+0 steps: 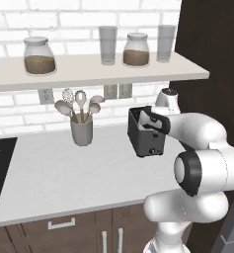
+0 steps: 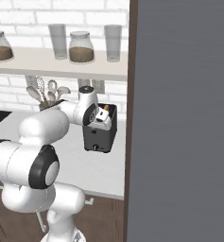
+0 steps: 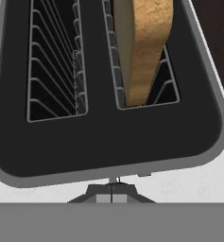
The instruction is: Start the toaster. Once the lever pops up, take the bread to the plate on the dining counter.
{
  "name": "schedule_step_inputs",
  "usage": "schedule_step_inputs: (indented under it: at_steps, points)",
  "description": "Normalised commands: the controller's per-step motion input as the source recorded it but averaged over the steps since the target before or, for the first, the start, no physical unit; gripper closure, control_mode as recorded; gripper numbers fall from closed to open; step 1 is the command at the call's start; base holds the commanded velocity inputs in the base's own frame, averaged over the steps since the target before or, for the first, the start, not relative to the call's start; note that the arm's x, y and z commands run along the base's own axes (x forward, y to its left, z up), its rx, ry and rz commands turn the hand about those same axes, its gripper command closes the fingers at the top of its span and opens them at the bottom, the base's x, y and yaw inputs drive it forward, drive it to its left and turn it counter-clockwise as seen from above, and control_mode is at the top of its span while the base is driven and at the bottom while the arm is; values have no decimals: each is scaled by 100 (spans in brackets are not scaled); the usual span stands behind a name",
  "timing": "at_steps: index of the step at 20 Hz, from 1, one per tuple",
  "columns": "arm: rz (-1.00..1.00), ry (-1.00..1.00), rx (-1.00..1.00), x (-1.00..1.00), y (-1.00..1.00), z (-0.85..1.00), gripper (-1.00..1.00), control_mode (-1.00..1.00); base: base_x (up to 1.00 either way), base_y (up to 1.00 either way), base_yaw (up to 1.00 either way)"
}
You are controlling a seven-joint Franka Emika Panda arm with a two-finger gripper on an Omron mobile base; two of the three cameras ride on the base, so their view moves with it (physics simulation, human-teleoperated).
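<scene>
place: kitchen | signs: toaster (image 1: 146, 133), utensil cup (image 1: 82, 131), shelf jars (image 1: 39, 56), brick backsplash (image 1: 19, 113)

No text, label, brand, number or sign can be read on anything here: the toaster (image 1: 146, 132), the two jars (image 1: 39, 56) on the shelf and the wall outlets (image 1: 117, 91) all show plain, unmarked faces.
</scene>
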Motion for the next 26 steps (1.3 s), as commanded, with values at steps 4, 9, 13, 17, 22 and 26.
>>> schedule_step_inputs:
  at_steps: [4,9,13,17,22,26]
  points:
    - [0,0,2,0,0,-16,100,-100,0,0,0]
    - [0,0,2,0,0,-21,100,-100,0,0,0]
    - [0,0,2,0,0,-28,100,-100,0,0,0]
    - [0,0,1,0,0,-29,100,-100,0,0,0]
    - [0,0,0,0,0,-40,100,-100,0,0,0]
    - [0,0,0,0,0,-67,100,-100,0,0,0]
